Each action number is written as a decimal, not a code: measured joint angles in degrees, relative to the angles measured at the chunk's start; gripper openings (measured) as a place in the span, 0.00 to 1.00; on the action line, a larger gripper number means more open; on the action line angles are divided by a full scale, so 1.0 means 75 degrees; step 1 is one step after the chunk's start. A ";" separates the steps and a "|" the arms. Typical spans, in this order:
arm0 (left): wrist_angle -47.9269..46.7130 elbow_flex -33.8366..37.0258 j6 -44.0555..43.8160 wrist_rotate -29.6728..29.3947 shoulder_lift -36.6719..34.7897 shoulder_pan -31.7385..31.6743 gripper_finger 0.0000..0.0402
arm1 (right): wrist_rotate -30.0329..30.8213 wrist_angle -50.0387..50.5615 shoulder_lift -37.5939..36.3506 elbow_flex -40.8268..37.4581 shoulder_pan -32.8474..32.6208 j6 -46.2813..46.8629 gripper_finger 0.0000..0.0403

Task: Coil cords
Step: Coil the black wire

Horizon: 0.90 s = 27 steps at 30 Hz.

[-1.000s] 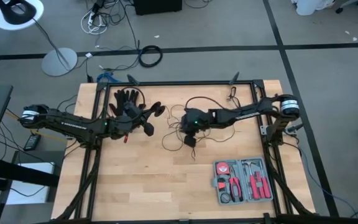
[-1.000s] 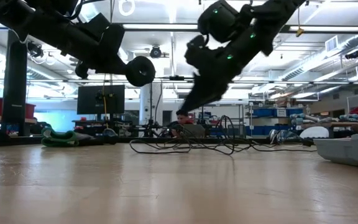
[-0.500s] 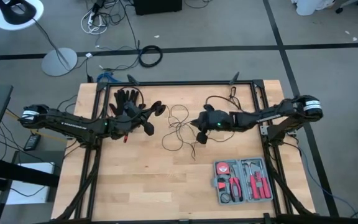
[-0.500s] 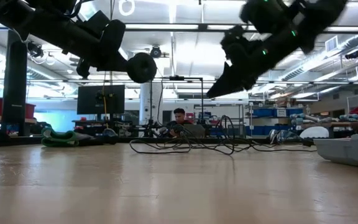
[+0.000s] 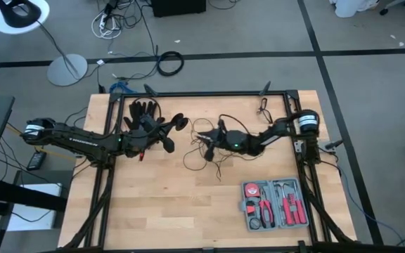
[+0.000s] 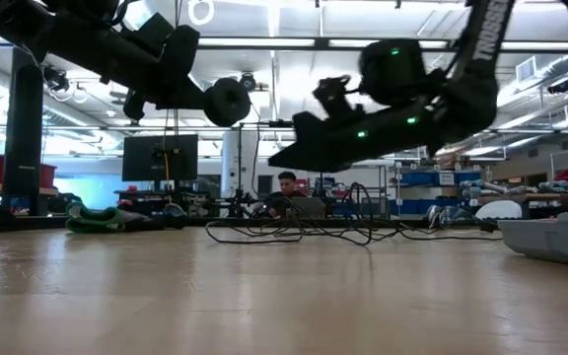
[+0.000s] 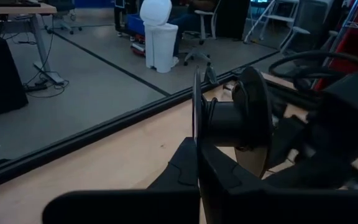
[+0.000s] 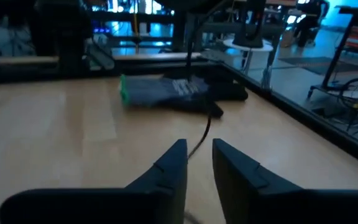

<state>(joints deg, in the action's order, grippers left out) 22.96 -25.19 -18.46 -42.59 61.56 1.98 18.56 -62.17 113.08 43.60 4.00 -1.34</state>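
The step in hand looks like gathering the loose wire while its end is held up. In the high view the left pincer [image 5: 174, 125], upper middle of the frame, is clenched on the small round black disc [image 5: 181, 121]; the left wrist view shows that disc [image 7: 253, 121] pinched edge-on between the fingers, clear of the bench [image 5: 160, 197]. The thin black wire [image 5: 206, 144] lies in loose, untidy loops at the centre of the frame, just right of the disc. The right pincer [image 5: 213, 137] moves well above those loops, its fingers [image 8: 173, 165] parted a little with nothing between them. Next, I judge, it must close on a strand near the disc and lay loops together without tangling them. Hard to make out: the wire's full course, whether it runs unbroken to the disc, and where its far end lies. A black glove [image 5: 143, 109] lies beside the left pincer; a tool case [image 5: 274, 205] sits lower right.
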 joint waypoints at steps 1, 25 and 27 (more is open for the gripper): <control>0.0007 0.0000 0.0000 0.0000 0.0000 0.0000 0.00 | 0.0009 -0.0009 0.0111 0.0181 0.0034 -0.0007 0.21; 0.0194 0.0000 -0.0009 0.0001 0.0000 0.0000 0.00 | -0.0039 0.2222 0.0290 0.1339 0.0133 0.0504 0.01; 0.0406 0.0000 -0.0017 0.0000 0.0000 0.0000 0.00 | -0.0062 0.2203 0.0290 0.1339 0.0121 0.0629 0.01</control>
<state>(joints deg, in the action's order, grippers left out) 26.00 -25.19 -18.58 -42.59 61.56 1.98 18.10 -45.65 115.26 53.65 4.91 3.38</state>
